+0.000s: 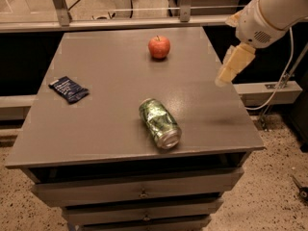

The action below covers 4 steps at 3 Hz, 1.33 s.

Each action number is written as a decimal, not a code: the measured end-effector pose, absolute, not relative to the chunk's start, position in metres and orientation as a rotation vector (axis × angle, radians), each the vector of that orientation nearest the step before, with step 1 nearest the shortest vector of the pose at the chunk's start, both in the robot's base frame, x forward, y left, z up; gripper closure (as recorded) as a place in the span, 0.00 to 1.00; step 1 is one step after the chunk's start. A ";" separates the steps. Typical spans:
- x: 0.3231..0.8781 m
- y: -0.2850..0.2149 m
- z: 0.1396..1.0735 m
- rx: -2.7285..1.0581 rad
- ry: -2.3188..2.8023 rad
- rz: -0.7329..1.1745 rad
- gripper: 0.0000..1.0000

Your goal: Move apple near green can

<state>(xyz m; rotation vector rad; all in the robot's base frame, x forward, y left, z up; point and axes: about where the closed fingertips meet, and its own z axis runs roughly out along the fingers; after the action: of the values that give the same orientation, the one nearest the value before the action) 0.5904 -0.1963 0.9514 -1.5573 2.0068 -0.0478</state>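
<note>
Apple (159, 47) job, near to far. Green can (160, 123) lies on its side by the bench's (96, 129) near edge. Gripper (222, 78) hangs right of the can and farther back, above the bench's right edge, angled down-left, carrying nothing; it's open. Apple sits upright well beyond the can. Likely firm, smooth, moderately heavy, prone to roll. Pinch across the widest girth, below the stem.

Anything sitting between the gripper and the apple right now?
No. In the camera view, only bare grey tabletop separates the gripper, hovering near its right edge, from the apple.
</note>
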 end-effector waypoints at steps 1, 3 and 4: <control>0.656 -0.176 0.940 -1.453 1.942 0.010 0.00; 0.738 -0.122 0.920 -1.254 1.894 0.158 0.00; 0.766 -0.102 0.905 -1.137 1.891 0.223 0.00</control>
<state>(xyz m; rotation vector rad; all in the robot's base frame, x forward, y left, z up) 0.7659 -0.1024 0.9050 -1.1368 1.8911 0.2230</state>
